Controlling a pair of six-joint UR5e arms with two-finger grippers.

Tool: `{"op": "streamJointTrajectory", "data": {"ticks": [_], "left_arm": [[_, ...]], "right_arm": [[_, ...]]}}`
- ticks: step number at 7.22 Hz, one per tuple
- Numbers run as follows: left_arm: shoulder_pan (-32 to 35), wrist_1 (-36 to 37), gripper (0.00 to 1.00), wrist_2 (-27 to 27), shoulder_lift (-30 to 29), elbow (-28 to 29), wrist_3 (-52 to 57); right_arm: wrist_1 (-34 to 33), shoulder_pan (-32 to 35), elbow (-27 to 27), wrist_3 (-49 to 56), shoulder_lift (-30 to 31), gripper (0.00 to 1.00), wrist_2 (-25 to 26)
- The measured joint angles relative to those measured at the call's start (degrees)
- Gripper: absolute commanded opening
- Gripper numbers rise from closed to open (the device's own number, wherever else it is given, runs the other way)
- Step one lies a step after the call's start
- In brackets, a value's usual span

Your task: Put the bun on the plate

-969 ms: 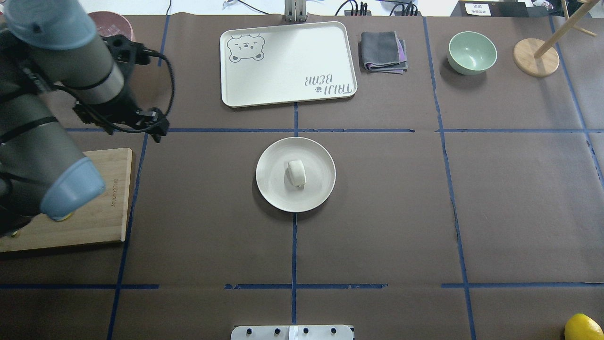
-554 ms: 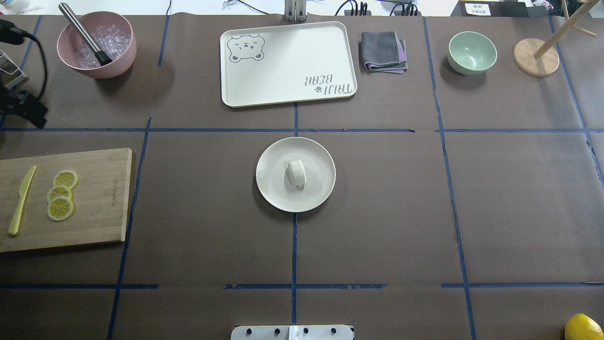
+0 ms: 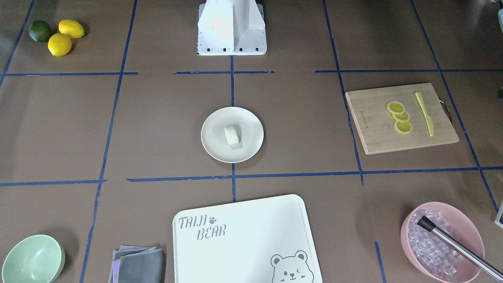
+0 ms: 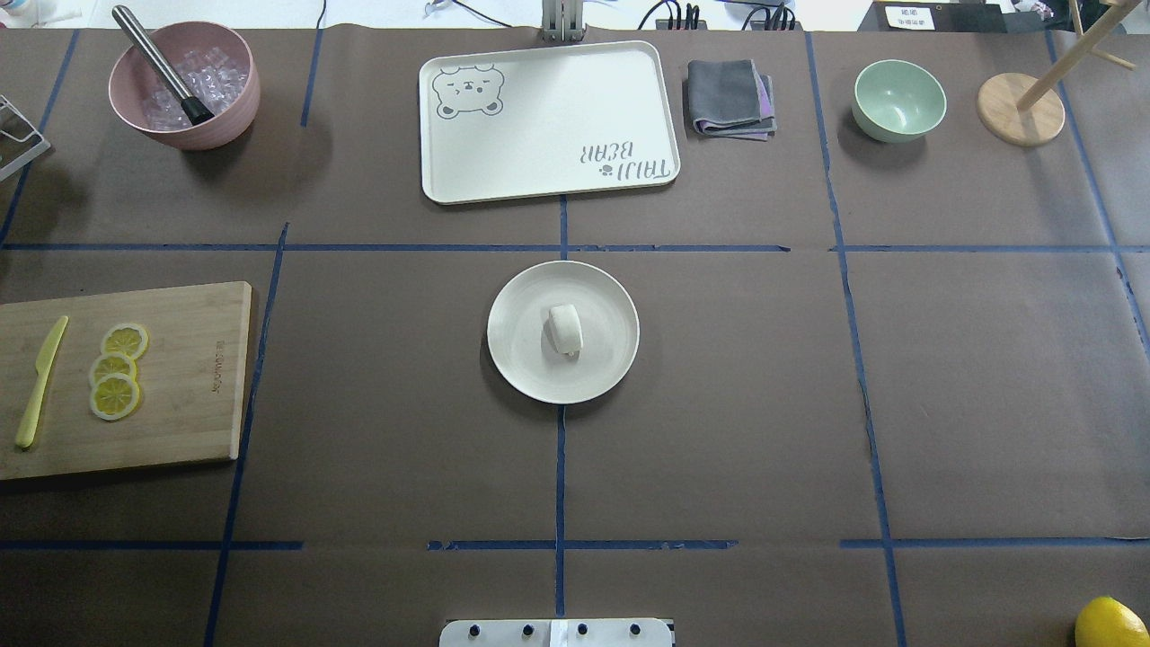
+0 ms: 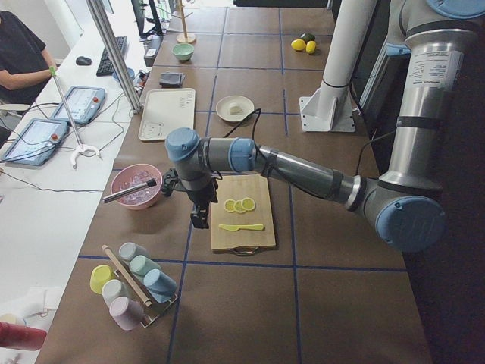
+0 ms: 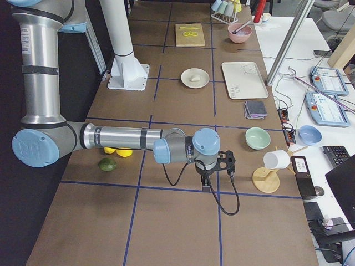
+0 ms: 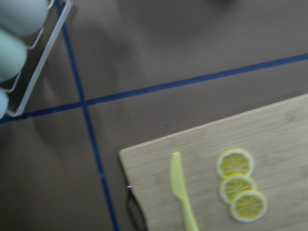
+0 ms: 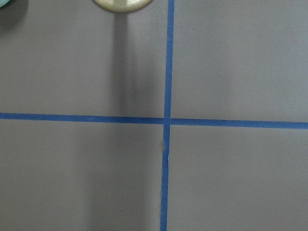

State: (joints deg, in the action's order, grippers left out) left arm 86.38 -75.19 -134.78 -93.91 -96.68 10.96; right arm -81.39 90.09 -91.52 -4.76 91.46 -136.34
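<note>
The small white bun [image 4: 565, 328] lies on its side in the middle of the round cream plate [image 4: 521, 359] at the table's centre, also seen as bun [image 3: 232, 136] on plate [image 3: 214, 138]. No gripper is near it. In the exterior left view my left gripper [image 5: 199, 216] hangs over the table beside the cutting board's corner, far from the plate; it is open. My right gripper [image 6: 206, 185] shows only in the exterior right view, low over bare table near the green bowl; I cannot tell whether it is open or shut.
A wooden cutting board [image 4: 189, 422] holds lemon slices [image 4: 115, 370] and a yellow knife [image 4: 40, 382]. At the back stand a pink ice bowl [image 4: 184, 85], the bear tray [image 4: 548, 121], folded cloths [image 4: 730, 99], a green bowl [image 4: 898, 99] and a wooden stand [image 4: 1020, 110].
My left arm has pulled away to the left, out of the overhead view, uncovering the cutting board and pink bowl. The bun and plate have not moved.
</note>
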Motion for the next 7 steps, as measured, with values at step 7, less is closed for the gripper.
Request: {"op": "streamJointTrajectory", "data": {"ticks": [7], "left_arm": [[5.36, -12.84, 1.00, -1.06, 2.89, 9.46, -2.83]], "right_arm": [[0.00, 0.00, 0.03, 0.02, -0.11, 1.00, 0.05]]}}
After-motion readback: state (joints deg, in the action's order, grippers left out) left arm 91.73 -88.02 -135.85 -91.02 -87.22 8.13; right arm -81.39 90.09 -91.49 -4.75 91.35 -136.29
